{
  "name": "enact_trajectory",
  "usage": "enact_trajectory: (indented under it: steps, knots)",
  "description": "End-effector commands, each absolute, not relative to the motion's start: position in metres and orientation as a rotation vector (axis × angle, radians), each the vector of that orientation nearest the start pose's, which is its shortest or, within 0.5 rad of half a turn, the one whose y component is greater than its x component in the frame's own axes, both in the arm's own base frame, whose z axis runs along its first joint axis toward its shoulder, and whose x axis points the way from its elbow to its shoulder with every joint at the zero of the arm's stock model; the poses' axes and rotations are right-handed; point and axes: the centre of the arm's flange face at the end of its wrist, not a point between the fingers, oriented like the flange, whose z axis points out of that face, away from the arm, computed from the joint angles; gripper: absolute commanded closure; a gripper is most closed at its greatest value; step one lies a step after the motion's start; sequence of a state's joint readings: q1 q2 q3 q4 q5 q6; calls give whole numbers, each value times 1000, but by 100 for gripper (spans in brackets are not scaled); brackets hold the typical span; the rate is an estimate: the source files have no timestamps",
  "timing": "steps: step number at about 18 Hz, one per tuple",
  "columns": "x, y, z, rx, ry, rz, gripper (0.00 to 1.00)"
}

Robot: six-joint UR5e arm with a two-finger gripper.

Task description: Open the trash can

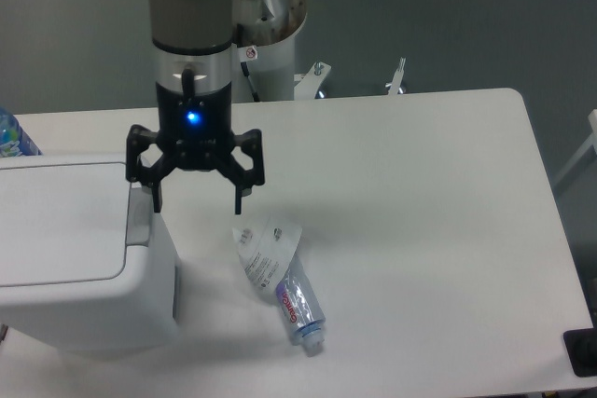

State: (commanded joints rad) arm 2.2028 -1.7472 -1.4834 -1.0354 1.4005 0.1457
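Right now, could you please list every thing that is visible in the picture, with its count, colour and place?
trash can: one, white with a grey latch tab, at the left edge of the table, lid shut.
crushed plastic bottle: one, clear with a white label and blue-red print, lying on the table to the right of the trash can.
water bottle: one, blue and clear, only partly visible at the left edge behind the trash can.
table: one, white, fills most of the view.
metal clamps: silver, at the far edge of the table; exact count unclear.
gripper: one, black with a blue light, open, hanging beside the trash can's latch side.
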Motion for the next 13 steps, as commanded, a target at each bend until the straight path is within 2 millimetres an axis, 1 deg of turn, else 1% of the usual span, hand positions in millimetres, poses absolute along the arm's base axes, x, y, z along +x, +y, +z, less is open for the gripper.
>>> enact_trajectory:
  steps: [11, 13]
  knots:
    - [-230, 575, 492, -2615, -589, 9, 0]
    - [-226, 577, 491, -2618, -579, 6, 0]
